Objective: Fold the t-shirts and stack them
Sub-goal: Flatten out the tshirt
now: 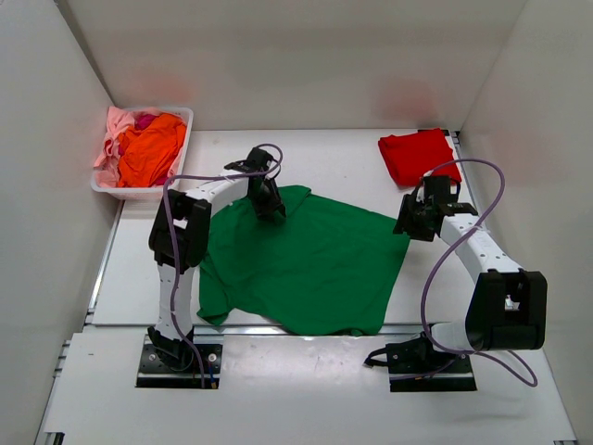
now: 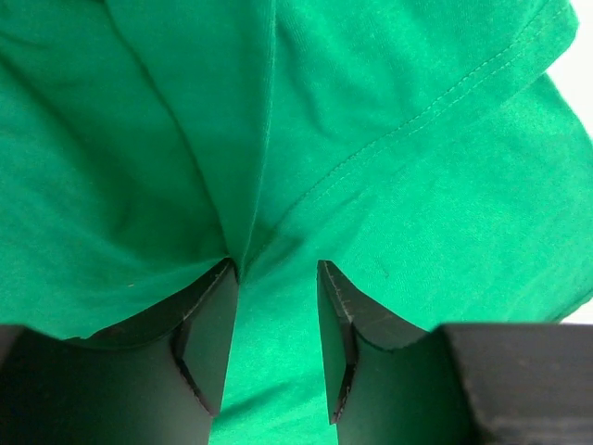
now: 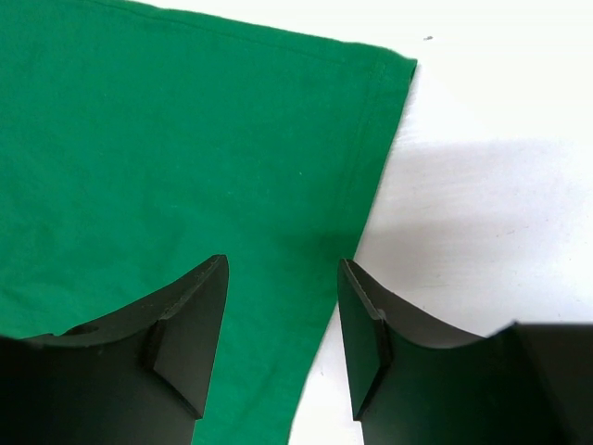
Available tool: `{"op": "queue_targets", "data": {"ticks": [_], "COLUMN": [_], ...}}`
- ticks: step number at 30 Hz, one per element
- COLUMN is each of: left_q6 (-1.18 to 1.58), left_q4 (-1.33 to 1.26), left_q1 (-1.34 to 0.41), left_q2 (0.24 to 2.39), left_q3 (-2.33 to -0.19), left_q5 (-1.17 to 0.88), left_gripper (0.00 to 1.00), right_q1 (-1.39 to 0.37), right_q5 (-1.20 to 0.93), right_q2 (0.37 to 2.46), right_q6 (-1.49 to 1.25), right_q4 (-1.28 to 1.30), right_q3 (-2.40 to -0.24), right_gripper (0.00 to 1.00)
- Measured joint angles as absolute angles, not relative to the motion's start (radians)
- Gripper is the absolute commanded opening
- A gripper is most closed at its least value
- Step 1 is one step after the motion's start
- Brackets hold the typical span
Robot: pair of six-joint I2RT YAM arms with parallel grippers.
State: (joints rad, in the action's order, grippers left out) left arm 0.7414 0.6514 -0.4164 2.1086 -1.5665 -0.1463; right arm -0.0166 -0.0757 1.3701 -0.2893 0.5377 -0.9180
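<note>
Item: dark green t-shirt [image 1: 306,260], spread flat at mid-worktop [image 1: 139,269], unfolded. Left gripper [image 2: 276,269] is at its far edge, half open, with cloth puckered against one finger but nothing pinched. Right gripper [image 3: 283,264] is half open astride the right hem, empty. Red t-shirt [image 1: 417,156] lies folded at far right; the other shirts are in the basket [image 1: 139,193] at far left. Step: likely taking hold for the first fold. Next: left closes on cloth, then right.

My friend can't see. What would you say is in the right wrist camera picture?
A green t-shirt lies flat on a white table, its hemmed edge running down between the right arm's two black fingers. The fingers stand open, one over the cloth and one over bare table, holding nothing.
</note>
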Motion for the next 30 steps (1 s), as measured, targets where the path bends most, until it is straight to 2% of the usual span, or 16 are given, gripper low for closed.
{"op": "queue_targets", "data": {"ticks": [7,8,9,10,11,18,23,26,27,28,30], "left_q6": [0.764,0.767,0.770,0.776,0.776,0.784,0.803,0.813,0.813,0.814,0.814], "left_q4": [0.647,0.646,0.646,0.646,0.642,0.619,0.612,0.599,0.598,0.597,0.592], "left_q1": [-0.423,-0.425,-0.427,-0.430,-0.432,-0.437,-0.413,-0.386,-0.377,-0.368,-0.355], "left_q2": [2.137,2.140,2.140,2.140,2.140,2.146,2.143,2.128,2.121,2.114,2.098], "left_q3": [-1.584,-1.584,-1.584,-1.584,-1.584,-1.586,-1.608,-1.613,-1.613,-1.613,-1.606], "left_q5": [-0.170,-0.172,-0.175,-0.179,-0.184,-0.239,-0.286,-0.307,-0.313,-0.318,-0.328], "left_gripper": [0.44,0.37,0.21,0.14,0.00,0.00,0.00,0.00,0.00,0.00,0.00], "right_q1": [-0.016,-0.015,-0.014,-0.009,-0.002,0.023,0.021,0.020,0.017,0.016,0.013], "right_q5": [-0.068,-0.063,-0.056,-0.050,-0.043,0.083,0.128,0.135,0.138,0.143,0.152], "right_q2": [1.373,1.375,1.381,1.389,1.401,1.555,1.655,1.720,1.743,1.764,1.782], "right_q6": [-0.293,-0.294,-0.297,-0.299,-0.306,-0.369,-0.391,-0.397,-0.399,-0.400,-0.404], "right_q4": [0.527,0.521,0.509,0.498,0.484,0.436,0.401,0.400,0.397,0.393,0.388], "right_q3": [-0.917,-0.917,-0.917,-0.917,-0.917,-0.957,-0.998,-1.039,-1.053,-1.065,-1.084], "right_gripper": [0.52,0.54,0.55,0.55,0.55,0.66,0.70,0.68,0.64,0.56,0.49]}}
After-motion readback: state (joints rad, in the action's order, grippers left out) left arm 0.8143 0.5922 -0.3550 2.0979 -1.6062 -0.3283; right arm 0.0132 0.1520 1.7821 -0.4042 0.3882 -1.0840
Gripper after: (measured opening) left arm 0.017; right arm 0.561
